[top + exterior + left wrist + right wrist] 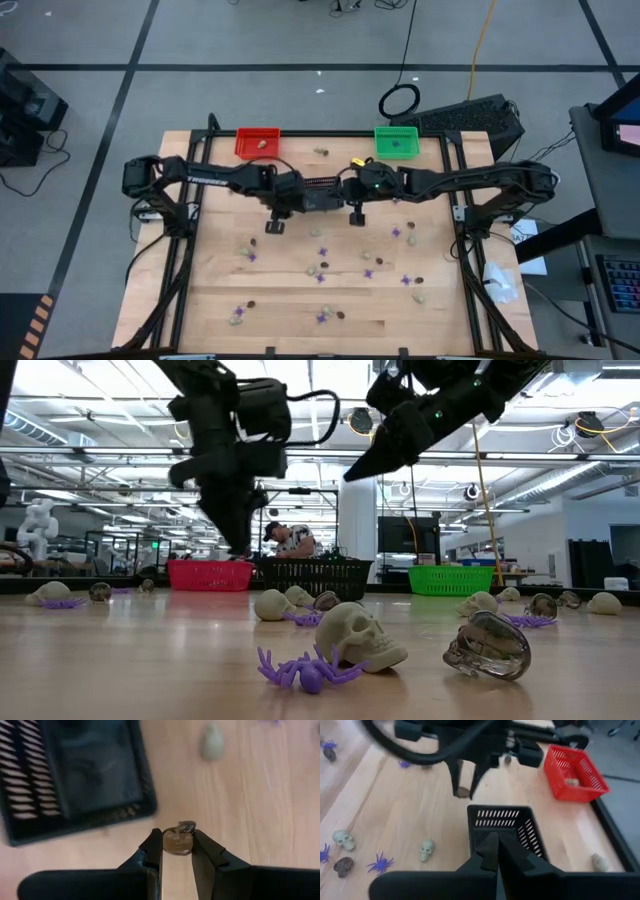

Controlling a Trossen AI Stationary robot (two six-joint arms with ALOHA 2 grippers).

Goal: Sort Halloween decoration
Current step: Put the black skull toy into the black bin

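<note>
- Pale wood forms the table (300,300), over which purple spiders (303,669), beige skulls (362,637) and dark translucent skulls (489,646) are scattered, mostly across the middle and the near half.
- A dark brown skull (178,840) is clamped between the fingertips of the left gripper (177,841); the piece is held at the very tips, clear of the table surface.
- In the high view the left gripper (276,222) is located left of the table centre, pointing downward.
- A black basket (75,775) is seen just beside the held skull in the left wrist view; the same basket (506,827) is shown in the right wrist view directly ahead of the right gripper (496,851).
- The fingers of the right gripper are pressed together, and nothing is held between them.
- In the high view the right gripper (357,214) is positioned near the table centre, just beside the left arm's wrist.
- A red basket (259,142) is placed at the far edge, left of centre; one beige piece (571,782) is contained in it.
- A green basket (396,141) is placed at the far edge, right of centre; a small purple piece is visible inside it.
- A beige skull (321,151) and a dark skull are found side by side on the table between the red and green baskets.
- In the low view a person (289,540) is visible in the room behind the table.
</note>
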